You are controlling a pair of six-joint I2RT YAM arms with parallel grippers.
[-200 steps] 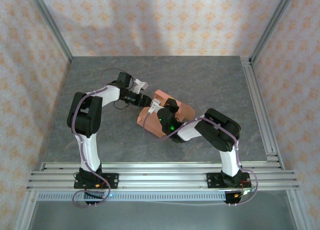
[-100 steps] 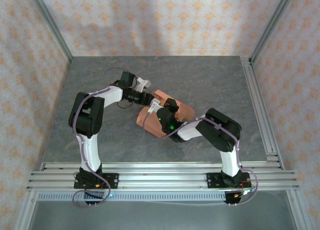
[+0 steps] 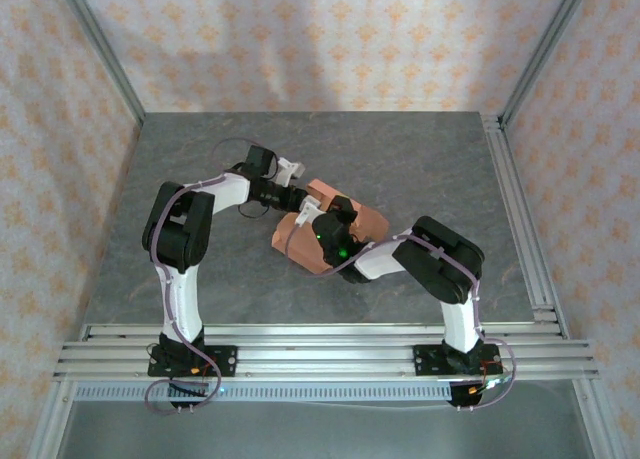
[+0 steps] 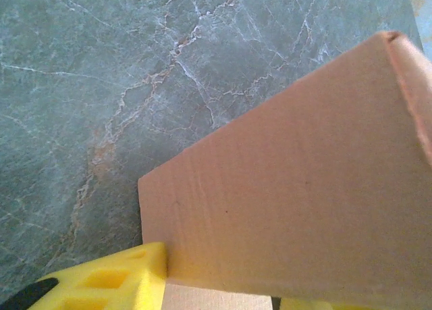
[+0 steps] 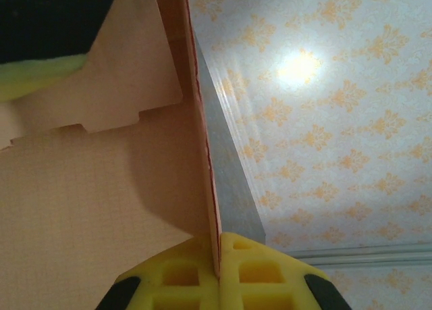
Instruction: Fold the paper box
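Paper box (image 3: pixel 366 222), mid-frame. Right gripper (image 5: pixel 219 256) clamped on its upright wall from the lower right; left gripper (image 3: pixel 296 195), fingers apart, against the upper-left panel

You have no text, label, brand, number or sign to read in any of these views.
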